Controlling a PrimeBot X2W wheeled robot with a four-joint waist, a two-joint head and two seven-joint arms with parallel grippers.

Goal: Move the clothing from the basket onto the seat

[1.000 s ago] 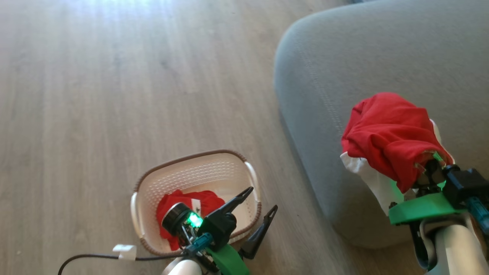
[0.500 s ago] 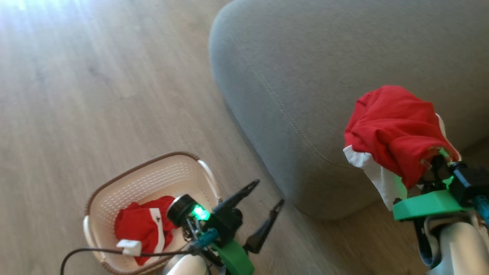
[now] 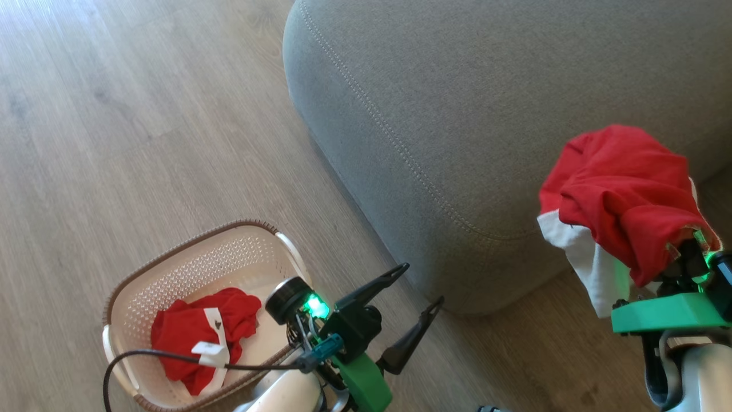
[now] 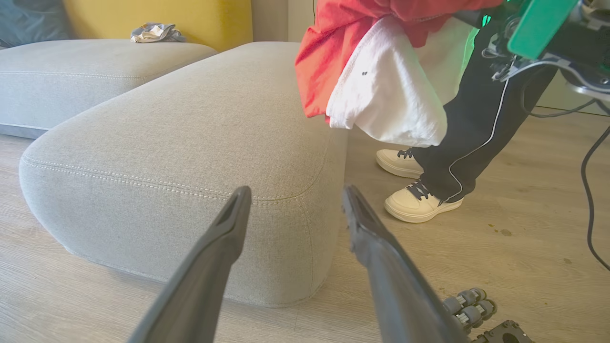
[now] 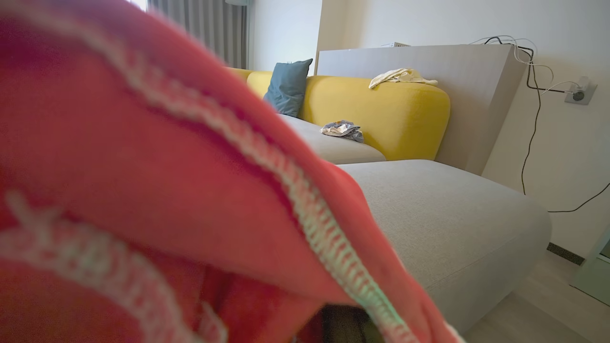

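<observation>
The robot's right gripper (image 3: 683, 257) is at the lower right, and a red garment (image 3: 623, 189) with white lining is heaped right over it like a hat. The cloth covers the fingers, so I cannot see them, but they are pressed together with the cloth bunched around them. The white part hangs down on the side nearest the left arm. The garment is up in the air by the near edge of the big grey seat (image 3: 486, 114), and it is not lying on the cushion. From the right wrist, red cloth with a pale stitched hem blocks most of the view, and past it the flat grey top of the seat runs back to a yellow sofa back (image 5: 381, 109) and a blue pillow (image 5: 288, 85). The left gripper (image 3: 422, 283) is low down by the seat's rounded corner, its two dark fingers spread wide with nothing between them. Just beside that arm, on the wooden floor (image 3: 143, 114), is the cream basket (image 3: 171, 280) with the brown rim. Another red garment (image 3: 194, 326) with a white stripe lies crumpled in the bottom of it, well apart from the left gripper's fingers. A black cable (image 3: 143, 357) crosses over the basket. A person in dark trousers (image 4: 472, 124) and cream shoes (image 4: 412, 202) stands on the floor behind the hanging garment.
</observation>
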